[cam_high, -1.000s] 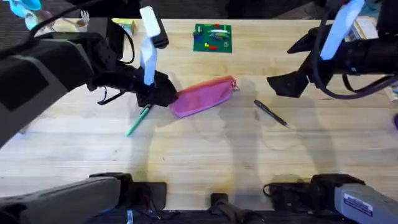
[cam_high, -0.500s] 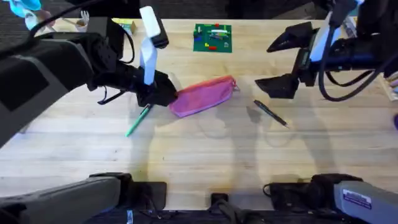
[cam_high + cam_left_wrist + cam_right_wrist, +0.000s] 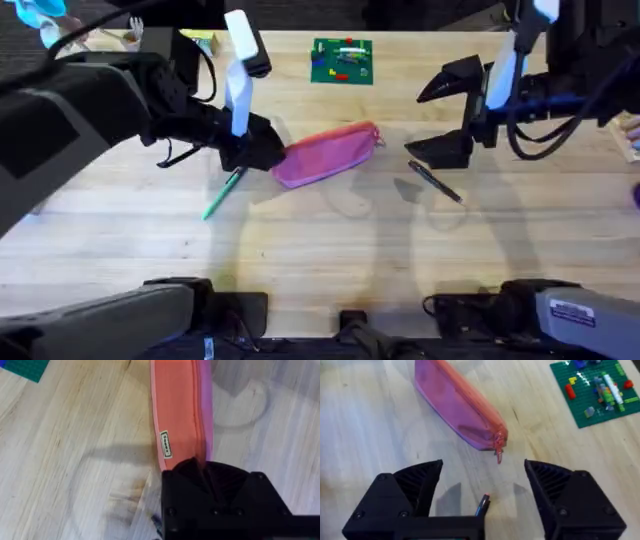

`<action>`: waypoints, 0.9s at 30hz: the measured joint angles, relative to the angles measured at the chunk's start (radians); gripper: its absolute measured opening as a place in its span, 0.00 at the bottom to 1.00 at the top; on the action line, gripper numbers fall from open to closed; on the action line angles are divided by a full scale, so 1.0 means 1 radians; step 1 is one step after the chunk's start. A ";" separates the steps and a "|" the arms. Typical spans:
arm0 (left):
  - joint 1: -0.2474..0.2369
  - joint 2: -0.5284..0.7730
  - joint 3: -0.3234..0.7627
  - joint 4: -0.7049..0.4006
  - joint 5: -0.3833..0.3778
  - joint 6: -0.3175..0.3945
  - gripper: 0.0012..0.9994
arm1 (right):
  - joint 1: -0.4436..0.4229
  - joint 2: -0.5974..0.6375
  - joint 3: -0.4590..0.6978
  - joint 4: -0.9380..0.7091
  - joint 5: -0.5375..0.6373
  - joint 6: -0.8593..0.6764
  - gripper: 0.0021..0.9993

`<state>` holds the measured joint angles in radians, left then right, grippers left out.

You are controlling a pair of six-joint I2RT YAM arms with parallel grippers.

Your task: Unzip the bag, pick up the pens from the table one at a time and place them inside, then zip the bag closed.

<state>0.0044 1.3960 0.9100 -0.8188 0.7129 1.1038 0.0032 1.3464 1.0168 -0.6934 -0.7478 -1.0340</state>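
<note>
Evidently the left gripper [image 3: 262, 152] pinches one end of the pink fabric pouch [image 3: 330, 154] on the light wood table [image 3: 330, 250]; the right gripper [image 3: 482, 492] hangs spread near the red pull [image 3: 498, 454] — a weak hold could let the pouch slide.

Pink fabric pencil pouch [image 3: 327, 154] with a small red zipper pull [image 3: 498, 453] and a white label [image 3: 165, 443]; pale wood-grain table [image 3: 320, 250]. Green pen [image 3: 222, 194]; black pen [image 3: 435, 182], its tip possibly red. Green board [image 3: 342, 61] bearing multicoloured pieces.
</note>
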 joint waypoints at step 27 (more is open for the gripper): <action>0.000 0.000 0.000 0.000 0.000 0.000 0.04 | 0.000 0.000 0.000 -0.036 0.023 -0.011 1.00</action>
<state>0.0044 1.3960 0.9100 -0.8188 0.7132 1.1041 0.0032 1.3468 1.0172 -0.7293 -0.7246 -1.0454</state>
